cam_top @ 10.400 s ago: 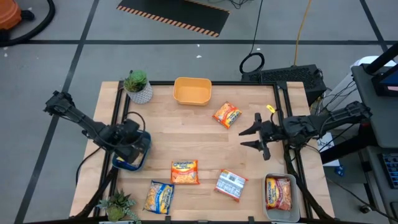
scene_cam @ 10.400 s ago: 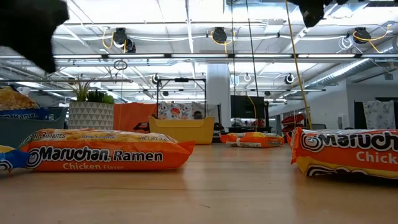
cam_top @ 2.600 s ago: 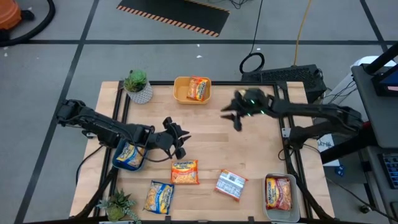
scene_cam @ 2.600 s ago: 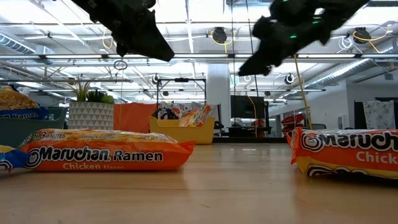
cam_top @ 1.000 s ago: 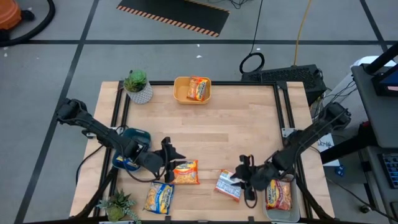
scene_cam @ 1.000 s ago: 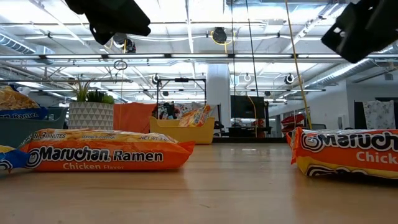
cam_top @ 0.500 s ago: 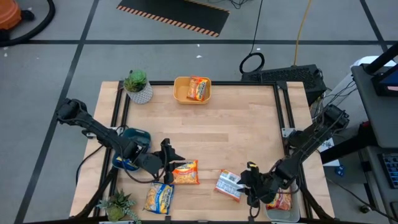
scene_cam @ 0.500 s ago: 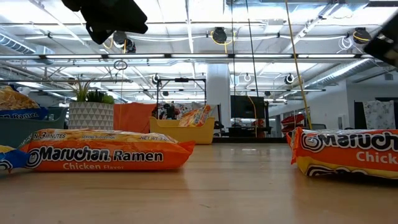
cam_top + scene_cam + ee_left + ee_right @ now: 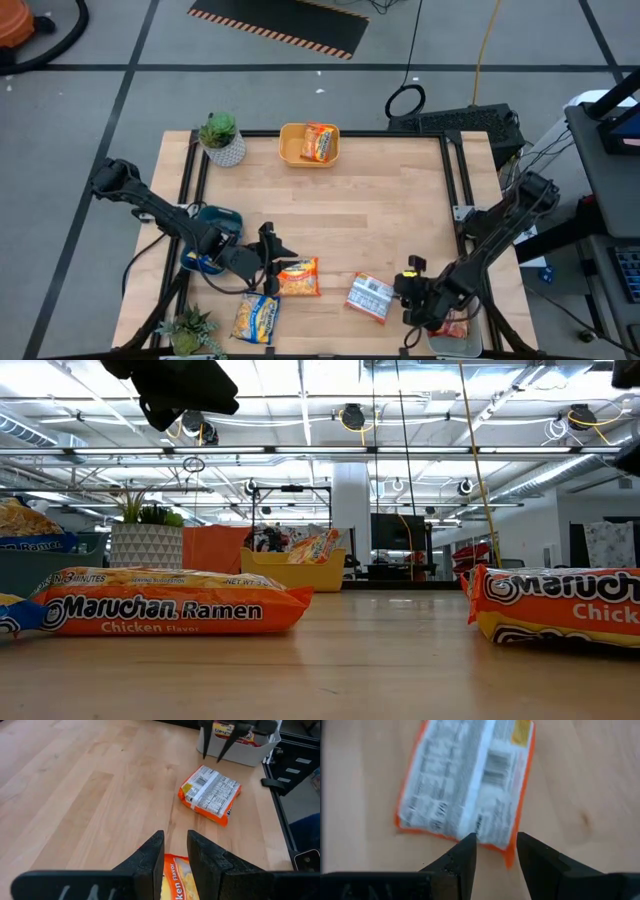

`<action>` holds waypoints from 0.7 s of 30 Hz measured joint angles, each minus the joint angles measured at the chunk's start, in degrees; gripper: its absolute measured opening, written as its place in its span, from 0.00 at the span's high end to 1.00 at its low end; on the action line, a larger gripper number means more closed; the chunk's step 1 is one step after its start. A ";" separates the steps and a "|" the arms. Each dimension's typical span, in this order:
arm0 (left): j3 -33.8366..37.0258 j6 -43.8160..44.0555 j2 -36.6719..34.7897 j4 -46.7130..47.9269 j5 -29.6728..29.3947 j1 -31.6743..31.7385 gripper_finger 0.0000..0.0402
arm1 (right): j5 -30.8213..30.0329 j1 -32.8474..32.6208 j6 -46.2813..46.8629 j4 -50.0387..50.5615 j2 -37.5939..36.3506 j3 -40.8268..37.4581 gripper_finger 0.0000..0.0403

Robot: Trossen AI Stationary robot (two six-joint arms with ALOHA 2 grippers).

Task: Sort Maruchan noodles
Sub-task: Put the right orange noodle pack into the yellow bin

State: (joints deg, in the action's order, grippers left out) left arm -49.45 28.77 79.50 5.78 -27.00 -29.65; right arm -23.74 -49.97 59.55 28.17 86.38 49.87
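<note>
On the table, the low view showed an orange packet [image 9: 165, 608] printed "Maruchan Ramen" with "Chicken Flavor" beneath and a partly cut "3 MINUTES" along its top edge. A second orange packet [image 9: 555, 606] at the frame's edge read "Maruchan" and the cut-off "Chick". A packet in a blue bin [image 9: 35, 543] showed only "Ramen". In the left wrist view, the packet just under the left end effector [image 9: 176, 847] read "Flavor" [image 9: 175, 879]. Other print was too small to read.

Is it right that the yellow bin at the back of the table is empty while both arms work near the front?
Not quite. The high view shows the yellow bin holds one orange noodle packet. The rest stands: the left gripper and right gripper are both near the front edge.
</note>
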 joint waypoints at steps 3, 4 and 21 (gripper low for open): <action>0.00 0.02 0.00 -0.03 -0.01 0.26 0.78 | 1.39 0.41 -0.05 2.51 0.94 0.00 0.66; 0.00 0.02 0.00 -0.04 -0.01 0.34 0.78 | 1.52 0.41 -0.06 3.25 0.99 -0.04 0.66; 0.00 -4.90 0.00 -4.92 -0.07 6.02 0.78 | 10.24 6.15 -9.36 0.87 1.48 -2.82 0.59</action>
State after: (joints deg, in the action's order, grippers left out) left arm -49.45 23.87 79.50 0.87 -27.07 -23.63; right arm -13.50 -43.83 50.18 29.03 87.85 47.04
